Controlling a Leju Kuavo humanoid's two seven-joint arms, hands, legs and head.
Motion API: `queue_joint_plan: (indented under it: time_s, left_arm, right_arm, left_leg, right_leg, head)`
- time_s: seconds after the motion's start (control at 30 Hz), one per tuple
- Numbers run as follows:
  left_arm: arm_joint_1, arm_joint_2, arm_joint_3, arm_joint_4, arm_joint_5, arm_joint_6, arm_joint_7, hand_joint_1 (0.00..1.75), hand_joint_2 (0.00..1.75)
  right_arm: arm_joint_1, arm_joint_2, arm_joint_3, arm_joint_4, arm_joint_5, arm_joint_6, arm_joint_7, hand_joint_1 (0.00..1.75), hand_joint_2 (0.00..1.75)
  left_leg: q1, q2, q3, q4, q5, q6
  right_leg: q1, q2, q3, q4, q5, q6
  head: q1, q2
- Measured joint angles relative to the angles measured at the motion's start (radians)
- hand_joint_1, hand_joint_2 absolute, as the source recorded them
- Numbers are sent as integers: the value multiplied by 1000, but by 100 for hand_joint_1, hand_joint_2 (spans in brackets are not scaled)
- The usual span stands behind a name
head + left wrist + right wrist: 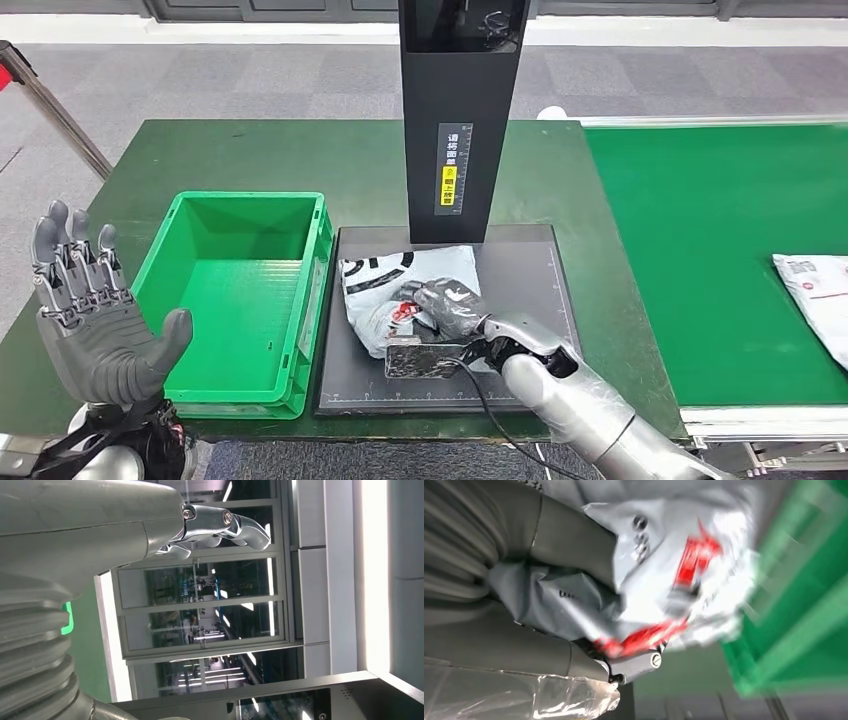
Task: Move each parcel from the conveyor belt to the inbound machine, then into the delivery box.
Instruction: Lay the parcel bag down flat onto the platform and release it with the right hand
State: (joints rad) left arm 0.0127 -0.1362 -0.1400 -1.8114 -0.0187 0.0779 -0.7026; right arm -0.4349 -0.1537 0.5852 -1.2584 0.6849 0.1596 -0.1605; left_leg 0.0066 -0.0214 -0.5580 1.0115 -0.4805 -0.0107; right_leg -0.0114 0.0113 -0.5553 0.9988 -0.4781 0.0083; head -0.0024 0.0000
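Your right hand [452, 306] fingers [440, 296] clutch the crumpled grey plastic parcel [385, 280] on the black scanner plate [520, 290]; left hand [95, 320] fingers spread, holding nothing.

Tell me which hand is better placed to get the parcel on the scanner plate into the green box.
Right. The right hand already grips the grey parcel on the inbound machine's black plate, right beside the green box. The left hand is raised with fingers spread, holding nothing, on the box's far side.
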Motion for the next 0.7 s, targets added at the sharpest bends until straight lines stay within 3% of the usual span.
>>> queue_joint_plan:
  time_s: [0.2, 0.7]
  left_arm:
    - [-1, 0, 0, 6, -6, -3, 0, 0, 175]
    - [-2, 0, 0, 15, -6, -3, 0, 0, 175]
  right_arm:
    - [-18, -27, 46, 96, 60, 3, 19, 175, 175]
    - [-40, -43, 83, 139, 67, 3, 19, 175, 175]
  left_leg:
    - [0, 1, 1, 0, 0, 0]
    - [0, 1, 3, 1, 1, 1]
  right_leg:
    - [0, 0, 0, 0, 0, 0]
    - [0, 1, 3, 0, 1, 0]
  head:
    - [0, 0]
    - [0, 0]
